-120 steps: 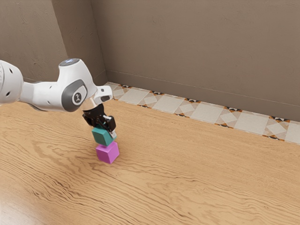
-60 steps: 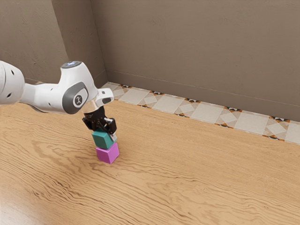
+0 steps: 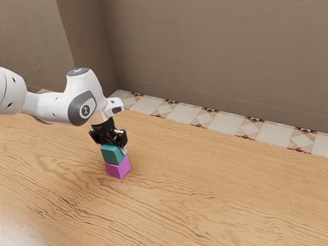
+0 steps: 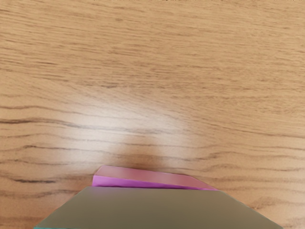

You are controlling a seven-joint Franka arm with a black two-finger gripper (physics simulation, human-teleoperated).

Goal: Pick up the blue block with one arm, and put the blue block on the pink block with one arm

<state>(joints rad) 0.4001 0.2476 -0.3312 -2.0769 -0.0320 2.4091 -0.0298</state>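
Exterior view: pincer point(image 3: 114, 145) clamps blue block point(image 3: 112, 154), seated atop pink block point(image 3: 118, 167) on worktop point(image 3: 205, 195). Wrist view: pink edge shows beyond blue block.

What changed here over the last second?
The gripper came down a little and brought the teal block from just above the pink block until it seems to rest on it. The gripper still holds the teal block. The pink block did not move.
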